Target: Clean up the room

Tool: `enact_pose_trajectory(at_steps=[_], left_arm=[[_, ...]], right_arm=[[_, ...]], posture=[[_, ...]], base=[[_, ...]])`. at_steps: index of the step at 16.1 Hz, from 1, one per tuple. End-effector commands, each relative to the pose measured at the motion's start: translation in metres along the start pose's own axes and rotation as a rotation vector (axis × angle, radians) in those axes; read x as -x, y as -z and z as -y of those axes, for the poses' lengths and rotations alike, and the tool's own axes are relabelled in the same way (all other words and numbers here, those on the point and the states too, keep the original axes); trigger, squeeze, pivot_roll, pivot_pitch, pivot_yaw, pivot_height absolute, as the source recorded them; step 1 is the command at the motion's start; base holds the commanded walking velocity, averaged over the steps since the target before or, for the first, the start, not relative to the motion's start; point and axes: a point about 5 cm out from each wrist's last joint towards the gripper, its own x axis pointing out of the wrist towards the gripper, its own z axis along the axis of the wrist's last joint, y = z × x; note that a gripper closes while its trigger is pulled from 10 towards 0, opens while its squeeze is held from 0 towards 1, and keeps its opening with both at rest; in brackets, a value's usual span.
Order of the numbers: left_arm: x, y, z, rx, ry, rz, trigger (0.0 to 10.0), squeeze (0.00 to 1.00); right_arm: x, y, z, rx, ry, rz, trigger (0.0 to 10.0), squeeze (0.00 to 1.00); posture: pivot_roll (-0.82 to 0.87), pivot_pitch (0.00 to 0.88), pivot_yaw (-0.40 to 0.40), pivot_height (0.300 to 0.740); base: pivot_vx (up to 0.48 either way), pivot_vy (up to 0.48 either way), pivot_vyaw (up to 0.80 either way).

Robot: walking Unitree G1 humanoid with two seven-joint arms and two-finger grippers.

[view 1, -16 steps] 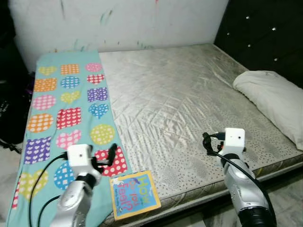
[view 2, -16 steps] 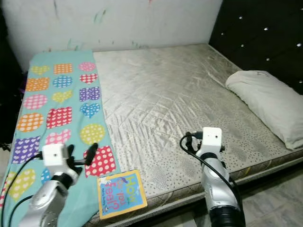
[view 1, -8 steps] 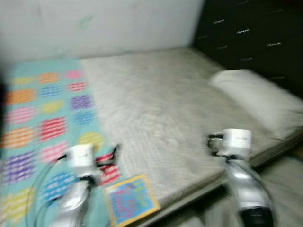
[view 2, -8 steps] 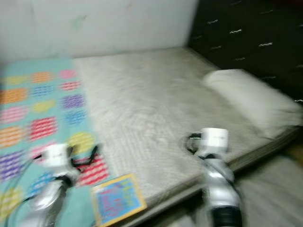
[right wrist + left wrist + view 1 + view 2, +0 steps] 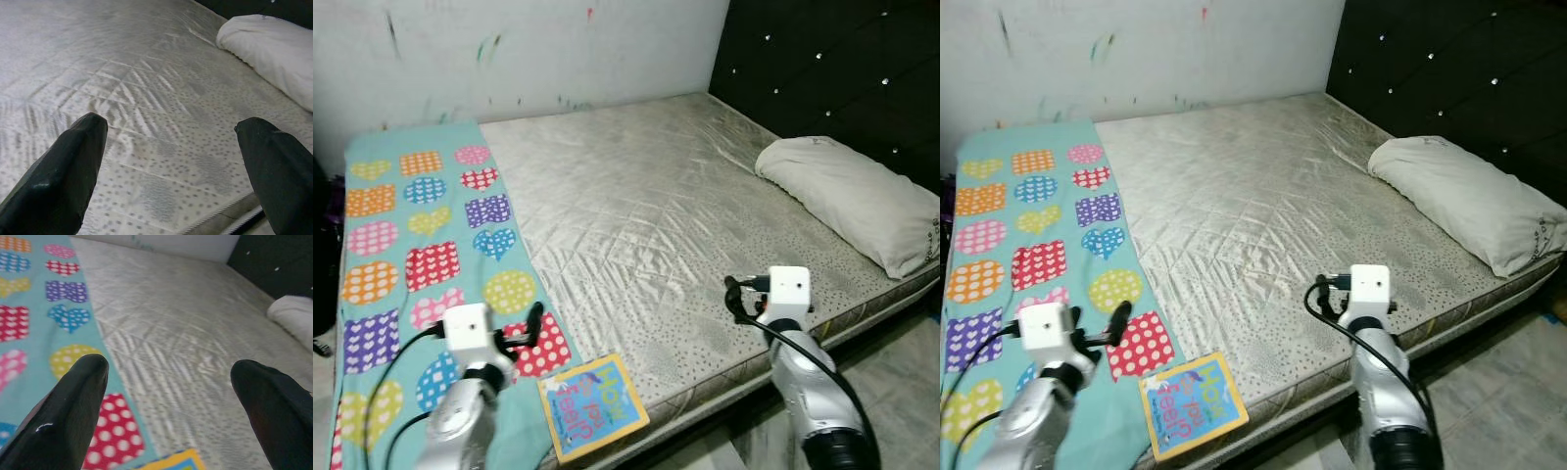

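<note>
Claws first: the left claw (image 5: 166,396) is hanging released, its two black fingers (image 5: 63,411) spread wide with nothing between them, over the near edge of the bed (image 5: 636,225) where the teal patterned blanket (image 5: 411,235) is meeting the bare quilted mattress. The right claw (image 5: 171,161) is likewise standing released and empty, its fingers (image 5: 58,166) parted above the grey dotted border of the mattress near the front edge. Just beside the left claw, toward the robot, a colourful children's book (image 5: 592,406) is lying flat at the very front edge of the bed, partly on the blanket's rim, not touching either claw. The blanket, covered in dotted hearts, circles and squares, is running along the left side of the bed back to the wall (image 5: 509,49), which is showing streaks of paint. Well apart on the right, a pale pillow (image 5: 852,201) is resting along the mattress edge beneath a dark tufted headboard (image 5: 842,69). Grey floor (image 5: 1498,392) is showing past the bed's right corner.
</note>
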Motion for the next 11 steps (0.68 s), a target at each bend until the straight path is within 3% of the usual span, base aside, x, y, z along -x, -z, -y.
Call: enact_pose_trajectory(at_steps=[1, 4, 6, 11], left_arm=[[0.000, -0.001, 0.000, -0.018, -0.018, 0.001, 10.0, 0.00], [0.000, -0.003, -0.009, -0.056, -0.109, 0.015, 10.0, 0.00], [0.002, 0.000, -0.023, -0.073, -0.208, -0.012, 10.0, 0.00], [0.002, 0.003, -0.029, -0.019, -0.256, -0.035, 10.0, 0.00]], right_arm=[[-0.001, -0.006, -0.002, 0.025, -0.010, 0.023, 10.0, 0.00], [-0.002, -0.007, -0.005, 0.016, -0.015, 0.029, 10.0, 0.00], [-0.003, -0.009, -0.008, 0.005, -0.028, 0.029, 10.0, 0.00], [-0.004, -0.014, -0.017, -0.002, -0.057, 0.050, 10.0, 0.00]], posture=[[-0.08, 0.003, -0.038, 0.740], [-0.08, 0.004, -0.038, 0.740], [-0.07, 0.003, -0.036, 0.740], [-0.07, 0.000, -0.035, 0.740]], base=[[0.000, 0.000, 0.80], [0.000, 0.000, 0.80], [0.000, 0.000, 0.00], [0.000, 0.000, 0.00]])
